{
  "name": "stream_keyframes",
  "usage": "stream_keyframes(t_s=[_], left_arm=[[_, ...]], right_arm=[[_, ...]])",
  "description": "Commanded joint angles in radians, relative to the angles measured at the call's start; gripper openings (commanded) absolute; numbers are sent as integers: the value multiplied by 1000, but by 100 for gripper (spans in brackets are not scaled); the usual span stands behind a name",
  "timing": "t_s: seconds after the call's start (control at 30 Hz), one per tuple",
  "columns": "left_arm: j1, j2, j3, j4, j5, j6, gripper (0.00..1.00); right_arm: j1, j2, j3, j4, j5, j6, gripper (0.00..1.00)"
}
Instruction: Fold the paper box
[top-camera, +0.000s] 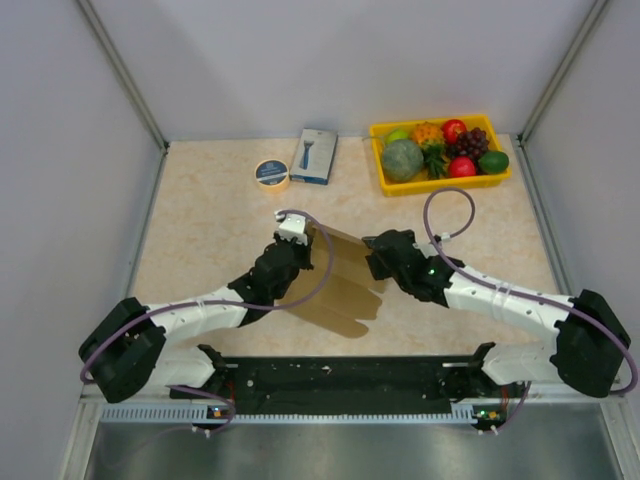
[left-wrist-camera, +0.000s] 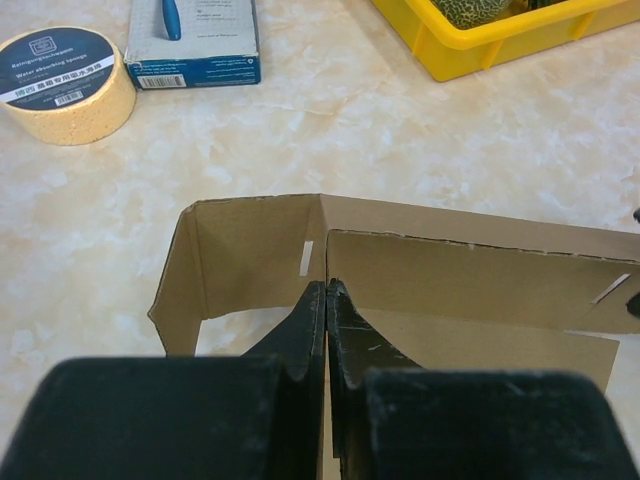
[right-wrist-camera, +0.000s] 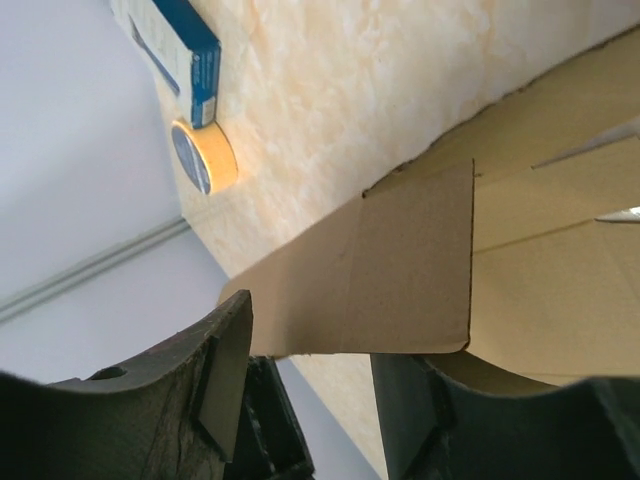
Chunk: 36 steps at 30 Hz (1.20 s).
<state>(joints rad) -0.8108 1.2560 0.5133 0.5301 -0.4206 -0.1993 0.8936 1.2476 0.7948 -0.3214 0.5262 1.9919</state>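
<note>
The plain brown thin-cardboard paper box (top-camera: 340, 285) sits at the centre of the overhead view, on the beige marbled table (top-camera: 200, 230) and between the two arms. It is well below the yellow plastic tray (top-camera: 445, 187) of fruit at the upper right, the small blue-and-white printed box (top-camera: 315, 155) and the round yellow roll with a blue label (top-camera: 271, 173). The fold looks under way but far from finished. In the left wrist view a long panel stands up across the middle of the frame, and a short side wall turns round at its left end. A second layer lies against the panel, yet the shape is open on the near side and nothing is locked. In the overhead view the scalloped lower flaps splay out flat toward the bottom of the frame. The left gripper (top-camera: 297, 232) is at the box's upper left corner with its fingers pressed together. It appears to pinch a thin edge of the cardboard and so steady the raised wall. The right gripper (top-camera: 375, 255) is at the box's upper right end. In its own view the jaws stand apart on either side of a squarish end flap (right-wrist-camera: 400, 270) without clamping it. Judging by this, the end flaps, the lower flaps and any tab-in-slot closing are all left to do.
</note>
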Motion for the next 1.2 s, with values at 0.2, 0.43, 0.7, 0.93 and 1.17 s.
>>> stream_keyframes(t_s=[0.2,0.43,0.7,0.93,1.17], left_arm=[[-22,-13,-4,85,-50,-2,0],[-28,-7,2,90,-64,3,0],[-34,-73,-39,58,-50,-31,39],[-33,-354,-30,-286,132,-129,79],[-11,-560,-16,-504,229,-213,83]], right_arm=[[-38,67,81,76,1,248,43],[-41,87,87,85,8,245,31],[-54,105,72,108,11,206,0],[-76,35,-147,404,44,16,0],[-163,58,-440,999,-87,-136,0]])
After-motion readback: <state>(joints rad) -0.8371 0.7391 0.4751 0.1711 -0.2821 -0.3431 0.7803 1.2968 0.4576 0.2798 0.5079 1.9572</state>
